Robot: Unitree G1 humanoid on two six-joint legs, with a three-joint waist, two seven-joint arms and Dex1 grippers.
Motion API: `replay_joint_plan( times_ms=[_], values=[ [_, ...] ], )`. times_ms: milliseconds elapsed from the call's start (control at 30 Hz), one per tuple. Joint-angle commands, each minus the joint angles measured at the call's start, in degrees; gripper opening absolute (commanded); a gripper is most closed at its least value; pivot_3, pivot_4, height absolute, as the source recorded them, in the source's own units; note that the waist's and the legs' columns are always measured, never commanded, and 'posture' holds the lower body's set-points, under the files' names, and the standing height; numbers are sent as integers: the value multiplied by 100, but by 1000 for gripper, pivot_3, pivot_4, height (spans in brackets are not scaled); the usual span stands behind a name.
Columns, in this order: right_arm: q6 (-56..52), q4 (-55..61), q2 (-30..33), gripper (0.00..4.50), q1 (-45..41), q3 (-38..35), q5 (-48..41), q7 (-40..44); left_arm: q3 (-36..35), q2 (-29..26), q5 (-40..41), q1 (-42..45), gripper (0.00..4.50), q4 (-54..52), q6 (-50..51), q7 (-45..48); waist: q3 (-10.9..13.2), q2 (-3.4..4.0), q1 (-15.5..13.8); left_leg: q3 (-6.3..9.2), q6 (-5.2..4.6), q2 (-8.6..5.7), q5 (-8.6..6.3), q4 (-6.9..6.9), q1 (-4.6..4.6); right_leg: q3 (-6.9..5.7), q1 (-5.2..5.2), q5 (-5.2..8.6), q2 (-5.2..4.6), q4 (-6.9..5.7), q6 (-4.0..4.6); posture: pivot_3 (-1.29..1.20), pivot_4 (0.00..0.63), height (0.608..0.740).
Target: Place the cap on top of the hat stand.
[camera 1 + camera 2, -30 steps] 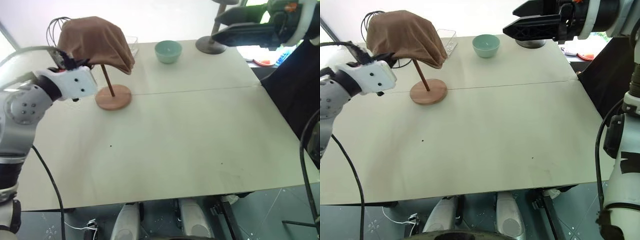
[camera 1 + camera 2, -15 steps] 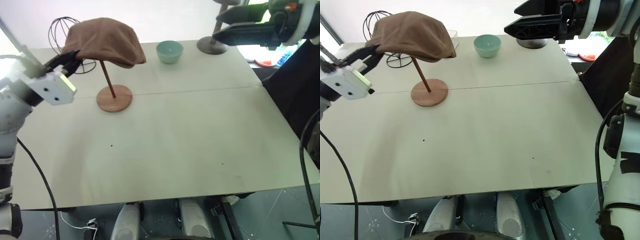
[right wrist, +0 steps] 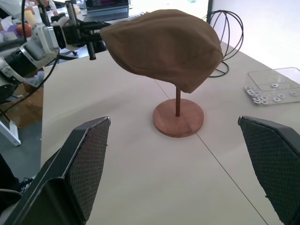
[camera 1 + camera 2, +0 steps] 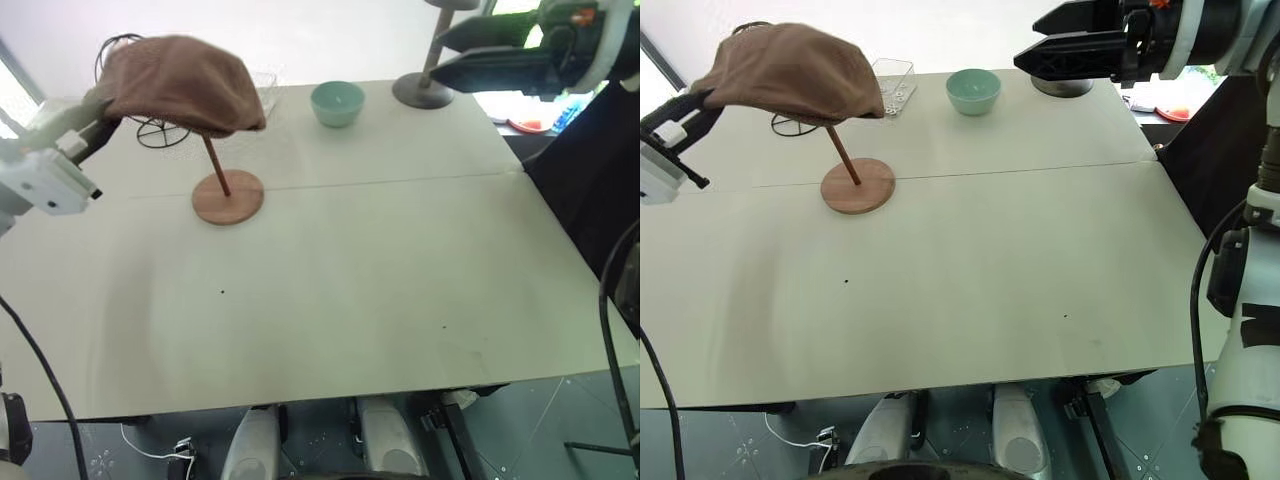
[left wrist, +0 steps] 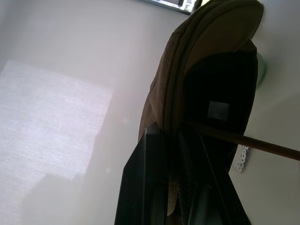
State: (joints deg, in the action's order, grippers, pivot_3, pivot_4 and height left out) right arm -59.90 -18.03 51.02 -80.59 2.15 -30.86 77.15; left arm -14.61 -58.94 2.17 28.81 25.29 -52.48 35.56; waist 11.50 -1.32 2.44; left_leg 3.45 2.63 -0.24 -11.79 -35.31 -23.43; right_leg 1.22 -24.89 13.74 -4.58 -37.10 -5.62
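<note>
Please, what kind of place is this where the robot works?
Probably a robotics lab or test room: a plain white table holds props such as a hat stand bearing a cap, a wire head form and a teal bowl.

I've got a pale desk (image 4: 970, 270) with a thin seam line running across it. Small teal bowl (image 4: 972, 90) sits upright near the far edge, well apart from everything. Clear plastic tray (image 4: 893, 80) with small white rings inside sits at the far edge, left of the bowl. Black wire head form (image 3: 224, 35) stands further left at the back, just beside the tray. Thick grey-brown stand (image 4: 423, 88) with its round base is at the far right corner. Red dish (image 4: 527, 124) sits off the desk, blurry. Grey floor (image 4: 1140, 440) below the near edge.
</note>
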Motion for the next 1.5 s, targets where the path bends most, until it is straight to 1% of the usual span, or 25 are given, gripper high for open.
replay_joint_plan(
  times_ms=[33,200,333,433,467,533,567,667,733,800,833,867,933,967,1000,1033,1067,1100,1167,1233,1300,1367,1467,1500],
  values=[
    [-107,39,114,4500,-446,-159,-175,161,-27,-71,198,-55,51,269,-431,102,0,0,0,0,0,0,0,1,0,0,0,0,0,1,0,0,150,740],
    [-19,-49,115,4500,-561,-65,-81,225,129,23,123,-22,51,669,-766,143,-2,-3,1,0,0,0,0,0,0,0,1,0,0,0,0,0,150,740],
    [29,-90,77,4500,-586,-3,-10,217,209,104,49,15,51,793,-818,40,-2,-2,5,0,0,0,0,0,0,0,0,-1,0,0,0,0,150,740],
    [-13,-77,68,4500,-595,4,-22,228,152,98,87,-76,1154,721,-702,11,-1,-2,6,0,0,1,0,1,0,0,-1,-1,0,-1,0,0,150,740],
    [-23,-64,66,4500,-574,-3,-27,228,123,87,104,-180,1639,583,-587,5,-1,-2,5,0,0,1,0,1,0,0,-1,-1,0,-1,-1,0,150,740],
    [1,-54,65,4500,-483,-18,-25,235,24,56,283,-645,2747,-88,43,43,-1,-2,18,0,0,1,0,2,0,0,-1,-1,-1,0,-1,0,150,740],
    [25,-60,63,4500,-441,-22,-15,236,-80,40,396,-962,3188,-536,358,47,-1,-1,21,-1,0,1,0,3,0,2,-1,-1,-3,0,-1,0,150,740],
    [76,-85,65,4500,-385,-35,2,247,-437,-49,726,-1885,3188,-1765,1350,145,-1,-1,15,-1,0,2,0,6,0,2,-3,-1,-3,-1,0,0,150,740],
    [114,-111,88,4500,-360,-54,0,285,-794,-156,1039,-2626,3188,-2713,2319,350,0,0,13,-1,0,6,0,6,-1,2,-7,-1,0,0,2,0,150,740],
    [145,-132,104,4500,-348,-58,-2,316,-1094,-174,1178,-2994,3188,-3295,2841,430,1,2,5,-2,1,6,-1,7,0,3,-7,0,-2,0,3,0,150,740],
    [197,-161,117,4500,-333,-53,9,355,-1323,-252,1450,-3192,3188,-3636,3465,534,1,3,-6,-1,1,6,-1,7,0,2,-6,1,-1,0,4,0,150,740],
    [290,-226,127,4500,-316,-29,47,407,-1694,-483,2118,-3480,3188,-3976,4716,784,1,1,-6,-1,1,6,0,7,0,0,-6,2,-1,0,6,0,150,740],
    [455,-352,125,4500,-302,18,120,496,-2443,-884,3599,-3777,3188,-4331,6875,1248,1,-2,8,-1,1,9,0,4,-1,-2,-3,9,2,0,19,0,150,740],
    [495,-389,115,4500,-308,34,144,517,-2699,-1002,4039,-3820,3188,-4394,7553,1372,1,-1,10,-3,1,7,0,4,0,-1,-2,12,1,0,23,0,150,740],
    [561,-466,93,4500,-328,58,186,542,-3013,-1174,4599,-3661,3188,-4189,8279,1485,2,1,11,-3,0,7,0,3,1,-1,-2,13,1,1,24,0,150,740],
    [624,-536,72,4500,-348,78,228,565,-3269,-1303,4998,-3464,3188,-3950,8792,1617,3,1,12,-3,0,7,0,2,2,-1,-1,14,1,1,24,0,150,740],
    [693,-615,47,4500,-371,99,271,582,-3476,-1451,5195,-3235,3188,-3584,9142,1765,3,1,17,-3,1,7,0,2,2,-2,-1,14,2,2,24,0,150,740],
    [744,-674,30,4500,-389,114,306,599,-3608,-1546,5292,-3058,3188,-3342,9401,1868,3,1,25,-3,0,7,0,2,4,-3,-1,14,4,1,24,0,150,740],
    [853,-792,-5,4500,-421,136,375,632,-3811,-1865,5138,-2824,3188,-2598,9696,2341,3,2,40,-3,0,7,0,2,5,-3,0,13,7,0,21,0,150,740],
    [947,-891,-32,4500,-441,152,437,674,-3970,-2194,4930,-2741,3188,-1997,9825,3111,3,2,79,-3,0,7,0,7,4,-2,-2,11,10,1,17,0,150,740],
    [1053,-961,-55,4500,-425,174,501,717,-3825,-2551,4569,-2626,3188,-1374,9733,3500,3,2,130,-4,0,7,0,10,4,-3,-4,5,11,0,5,0,150,740],
    [1124,-1002,-75,4500,-402,182,554,761,-3662,-2858,4416,-2428,3188,-854,9746,3889,3,1,157,-4,0,7,0,15,4,-3,-4,5,11,2,5,0,150,740],
    [1188,-1070,-117,4500,-401,168,609,795,-3249,-3112,4306,-2014,3188,-398,9683,4150,3,1,163,-5,1,7,0,16,3,-3,-6,6,9,3,5,0,150,740],
    [1199,-1087,-129,4500,-397,157,617,808,-3091,-3134,4194,-1905,3188,-366,9511,4191,3,1,163,-5,1,7,0,16,3,-3,-5,6,9,3,5,0,150,740]
  ],
)
